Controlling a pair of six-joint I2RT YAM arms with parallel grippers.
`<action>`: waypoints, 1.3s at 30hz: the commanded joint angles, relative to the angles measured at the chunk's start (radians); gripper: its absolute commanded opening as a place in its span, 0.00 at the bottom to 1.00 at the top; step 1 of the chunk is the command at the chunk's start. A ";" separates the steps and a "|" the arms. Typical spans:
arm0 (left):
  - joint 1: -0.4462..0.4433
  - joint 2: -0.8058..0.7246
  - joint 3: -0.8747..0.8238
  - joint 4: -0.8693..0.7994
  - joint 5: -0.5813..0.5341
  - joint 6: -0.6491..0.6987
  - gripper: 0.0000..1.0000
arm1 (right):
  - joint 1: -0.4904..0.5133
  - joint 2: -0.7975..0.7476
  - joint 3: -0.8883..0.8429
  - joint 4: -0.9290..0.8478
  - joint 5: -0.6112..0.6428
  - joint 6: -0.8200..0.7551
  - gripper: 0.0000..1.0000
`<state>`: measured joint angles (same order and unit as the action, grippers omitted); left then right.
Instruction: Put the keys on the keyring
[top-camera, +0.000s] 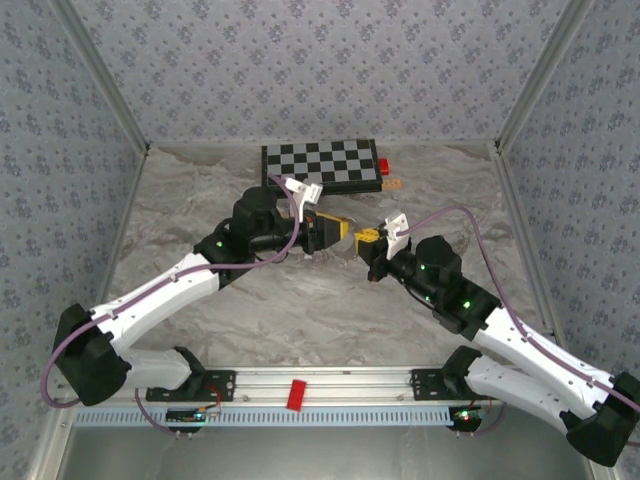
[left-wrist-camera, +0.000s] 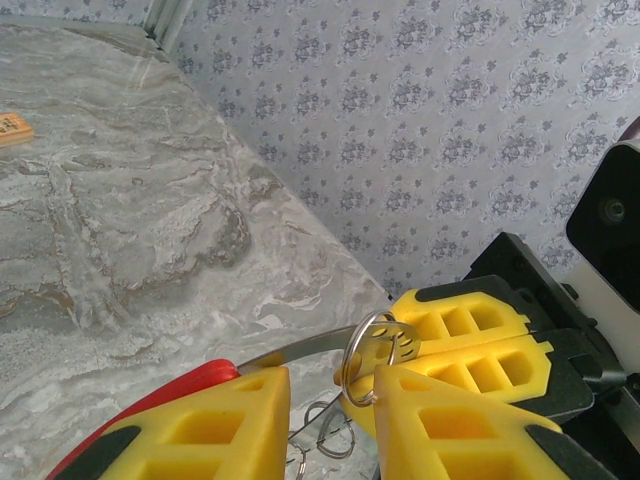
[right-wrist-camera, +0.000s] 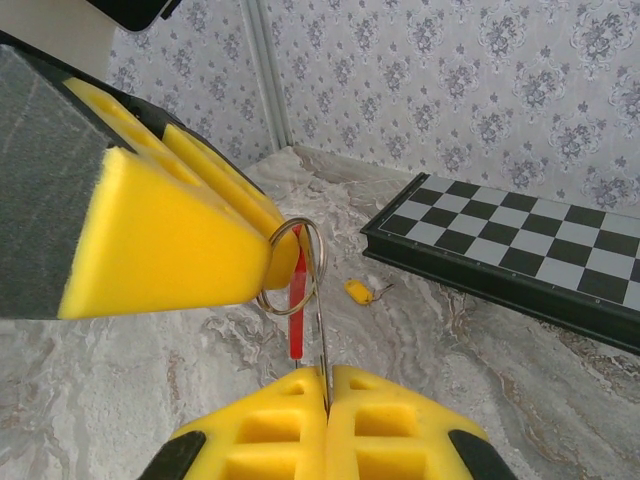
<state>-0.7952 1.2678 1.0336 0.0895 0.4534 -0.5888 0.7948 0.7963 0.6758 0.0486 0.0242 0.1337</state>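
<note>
L tool part open near keyring; R tool pinches thin metal strip, maybe keyring's

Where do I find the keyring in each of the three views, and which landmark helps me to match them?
Top external: the keyring at centre, between left gripper and right gripper.
Left wrist: bottom centre, grey band beside its red section.
Right wrist: centre, edge-on wire clamped in the right gripper.
Shared landmark: the red section, in both wrist views.
</note>
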 joint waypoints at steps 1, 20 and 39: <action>-0.010 0.009 0.054 0.030 0.014 0.006 0.29 | 0.008 -0.011 -0.001 0.015 0.011 -0.003 0.00; -0.015 0.014 0.079 0.024 0.026 0.024 0.11 | 0.009 -0.004 -0.010 0.016 0.007 0.000 0.00; -0.022 0.023 0.150 -0.138 -0.013 0.217 0.00 | 0.008 -0.018 -0.021 -0.008 0.018 -0.002 0.06</action>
<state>-0.8104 1.2823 1.1267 -0.0097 0.4522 -0.4515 0.7994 0.7982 0.6670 0.0483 0.0307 0.1333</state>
